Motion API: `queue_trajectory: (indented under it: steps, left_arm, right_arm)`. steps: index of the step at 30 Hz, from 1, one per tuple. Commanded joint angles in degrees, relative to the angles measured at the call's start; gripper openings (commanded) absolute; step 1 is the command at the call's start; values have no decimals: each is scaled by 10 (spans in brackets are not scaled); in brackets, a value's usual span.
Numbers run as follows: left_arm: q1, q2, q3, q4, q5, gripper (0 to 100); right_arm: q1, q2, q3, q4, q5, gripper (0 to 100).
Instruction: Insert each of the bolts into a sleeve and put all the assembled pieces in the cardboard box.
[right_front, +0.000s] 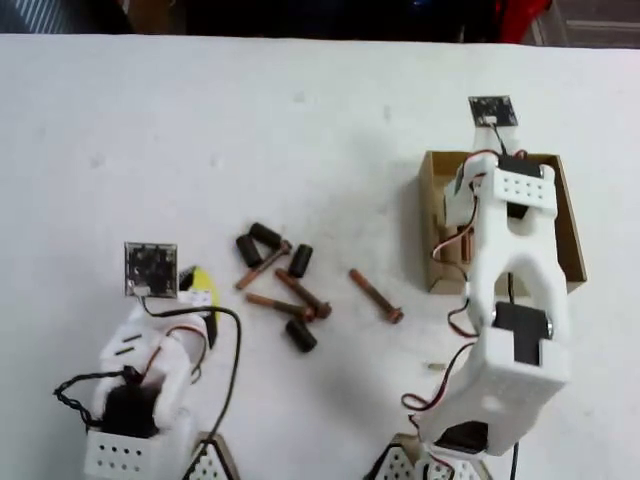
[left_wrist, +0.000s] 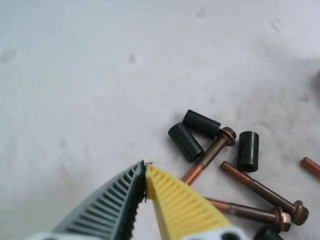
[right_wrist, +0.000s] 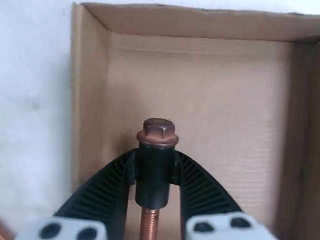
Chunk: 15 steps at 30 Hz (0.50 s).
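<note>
My right gripper (right_wrist: 153, 167) is shut on an assembled piece (right_wrist: 158, 134), a copper bolt pushed through a black sleeve, held head-first over the inside of the cardboard box (right_wrist: 225, 100). In the high view this arm hangs over the box (right_front: 572, 235) at the right. Several loose copper bolts (right_front: 376, 296) and black sleeves (right_front: 300, 261) lie mixed together mid-table. My left gripper (left_wrist: 145, 172) is shut with nothing in it, its grey and yellow fingers meeting just short of the nearest sleeve (left_wrist: 186, 142) and a bolt (left_wrist: 207, 157).
A white table (right_front: 300, 120) stretches wide and bare behind and to the left of the pile. One bolt lies apart from the pile, toward the box. A tiny pin-like bit (right_front: 433, 366) lies near the right arm's base.
</note>
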Motion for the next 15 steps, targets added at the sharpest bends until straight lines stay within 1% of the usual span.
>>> queue_trajectory:
  steps: [1, 6, 11, 12, 13, 15]
  left_arm:
    - [-5, -7, -4, 4, -7, 22]
    - [-5, -7, -3, 4, -7, 22]
    - [-5, -7, -3, 4, -7, 22]
    - [-5, -7, -3, 4, -7, 22]
    - [-5, -7, -3, 4, -7, 22]
    - [-5, -7, -3, 4, -7, 22]
  right_arm:
    - [-1, 14, -32, -25, 5, 18]
    - [-2, 42, -31, -42, 5, 31]
    - [-3, 43, -31, -42, 8, 183]
    - [-3, 43, -31, -42, 21, 210]
    - [-3, 43, -31, -42, 40, 227]
    - [-5, 43, -31, -40, 64, 225]
